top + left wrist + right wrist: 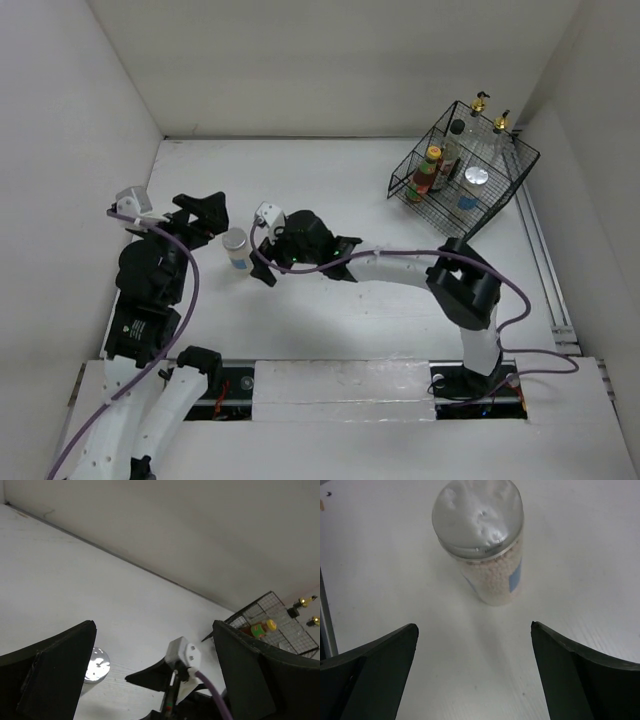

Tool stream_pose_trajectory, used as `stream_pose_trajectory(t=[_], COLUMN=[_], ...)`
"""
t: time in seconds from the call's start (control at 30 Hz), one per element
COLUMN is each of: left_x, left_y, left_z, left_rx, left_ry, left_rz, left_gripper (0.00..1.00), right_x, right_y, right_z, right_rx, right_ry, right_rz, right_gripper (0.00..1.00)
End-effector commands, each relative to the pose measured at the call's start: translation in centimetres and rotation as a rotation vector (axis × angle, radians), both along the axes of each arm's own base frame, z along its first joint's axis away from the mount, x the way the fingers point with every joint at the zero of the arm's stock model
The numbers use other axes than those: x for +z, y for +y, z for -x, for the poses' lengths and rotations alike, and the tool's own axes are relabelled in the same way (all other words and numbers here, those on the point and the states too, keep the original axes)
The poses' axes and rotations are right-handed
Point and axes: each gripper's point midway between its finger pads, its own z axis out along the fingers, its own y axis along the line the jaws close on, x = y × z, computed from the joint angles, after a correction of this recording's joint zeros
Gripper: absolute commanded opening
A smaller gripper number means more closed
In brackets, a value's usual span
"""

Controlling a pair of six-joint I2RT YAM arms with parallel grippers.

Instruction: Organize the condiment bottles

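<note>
On the worktop [340, 200], between left hand [208, 220] and right hand [264, 254]: one short white bottle [236, 248], upright, touched by neither. Both hands spread wide, holding nothing. Only from the right wrist: pale granules and a blue label under a dented silver lid. Only from above: five more bottles [447, 150] inside the wire basket [512, 192] at the far right corner. From the left wrist, just part of that basket, with the yellow-capped bottle [260, 628] in it.
</note>
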Motion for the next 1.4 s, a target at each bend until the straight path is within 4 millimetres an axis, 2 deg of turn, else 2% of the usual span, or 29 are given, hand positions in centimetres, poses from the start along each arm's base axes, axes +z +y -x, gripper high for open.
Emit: stream_pose_trajectory(t=[0.0,0.03,0.33,0.37,0.4,0.47,0.5,0.53,0.57,0.6,0.63,0.67,0.7,0.77,0.8,0.83,0.87,0.9,0.93,0.97,1.0,1.03,1.1,1.13,1.17,1.2,1.27,1.33,1.37], left_x=[3.5,3.5,3.1,3.1,2.7,2.7,2.6,2.6,2.6,2.6,2.1,2.3,2.3,1.9,1.7,1.3,1.5,1.5,1.5,1.3,1.1,1.1,1.3,1.1,1.3,1.1,1.1,1.1,0.8], left_y=[1.4,1.4,1.0,0.8,0.8,0.8,1.0,1.0,1.0,1.0,1.0,1.0,1.0,1.0,0.7,0.7,0.6,0.3,0.0,0.0,-0.6,-0.7,-1.1,-1.6,-1.7,-2.0,-2.5,-2.6,-2.8], left_z=[1.3,1.3,1.4,1.5,1.3,1.3,1.3,1.4,1.4,1.4,1.2,1.2,1.2,1.1,0.9,0.8,0.8,0.8,0.9,0.8,0.6,0.7,0.7,0.6,0.6,0.4,0.2,0.3,0.1], left_rx=[0.060,0.060,0.038,0.026,0.025,0.025,0.037,0.037,0.037,0.037,0.037,0.037,0.037,0.037,0.027,0.027,0.019,0.000,-0.012,-0.012,-0.042,-0.052,-0.075,-0.103,-0.103,-0.120,-0.142,-0.151,-0.160], left_ry=[-0.099,-0.099,-0.112,-0.112,-0.104,-0.104,-0.104,-0.111,-0.111,-0.111,-0.101,-0.109,-0.109,-0.101,-0.092,-0.083,-0.092,-0.093,-0.093,-0.093,-0.085,-0.085,-0.097,-0.087,-0.098,-0.089,-0.087,-0.087,-0.077], left_rz=[0.044,0.044,0.038,0.037,0.034,0.034,0.026,0.028,0.028,0.028,0.025,0.027,0.027,0.025,0.022,0.019,0.012,0.012,0.011,0.002,-0.002,-0.002,-0.011,-0.015,-0.012,-0.015,-0.016,-0.017,-0.019], left_gripper=[1.00,1.00,1.00,1.00,1.00,1.00,1.00,1.00,1.00,1.00,1.00,1.00,1.00,1.00,1.00,1.00,1.00,1.00,1.00,1.00,1.00,1.00,1.00,1.00,1.00,1.00,1.00,1.00,1.00], right_x=[7.3,5.7,5.4,6.0,5.1,5.1,4.2,4.7,4.5,4.5,4.6,5.8,5.3,10.6,12.1,15.1,16.9,18.3,18.0,22.8,22.9,25.0,25.8,25.3,24.6,25.5,24.5,24.4,24.7], right_y=[3.6,4.3,7.5,8.0,8.2,8.8,8.9,9.4,9.5,9.6,9.6,9.7,9.2,7.8,6.8,4.9,3.2,0.4,-2.0,-5.7,-9.7,-13.7,-19.0,-23.1,-25.4,-27.8,-32.5,-35.1,-37.3], right_z=[-2.1,-2.4,-4.4,-4.5,-4.7,-4.5,-4.5,-4.1,-4.1,-4.1,-4.0,-4.0,-4.1,-3.9,-3.8,-3.3,-3.6,-5.2,-5.6,-5.3,-7.5,-7.0,-7.8,-9.2,-9.5,-9.1,-10.1,-9.9,-10.4], right_rx=[0.003,0.004,-0.044,-0.036,-0.035,-0.010,-0.013,-0.004,-0.007,-0.010,-0.016,-0.019,-0.042,-0.086,-0.110,-0.141,-0.185,-0.284,-0.338,-0.389,-0.506,-0.562,-0.675,-0.793,-0.849,-0.896,-1.016,-1.070,-1.124], right_ry=[-0.157,-0.145,-0.185,-0.191,-0.182,-0.178,-0.162,-0.166,-0.161,-0.157,-0.145,-0.157,-0.148,-0.193,-0.211,-0.233,-0.252,-0.273,-0.274,-0.323,-0.333,-0.357,-0.380,-0.389,-0.389,-0.405,-0.414,-0.423,-0.440], right_rz=[-0.172,-0.153,-0.184,-0.199,-0.184,-0.193,-0.185,-0.195,-0.206,-0.217,-0.239,-0.283,-0.284,-0.417,-0.443,-0.475,-0.496,-0.503,-0.480,-0.539,-0.503,-0.525,-0.512,-0.468,-0.437,-0.444,-0.393,-0.376,-0.374], right_gripper=[1.00,1.00,1.00,1.00,1.00,1.00,1.00,1.00,0.96,0.80,0.73,0.67,0.62,0.58,0.58,0.56,0.55,0.55,0.55,0.55,0.55,0.55,0.55,0.55,0.55,0.55,0.55,0.55,0.55])
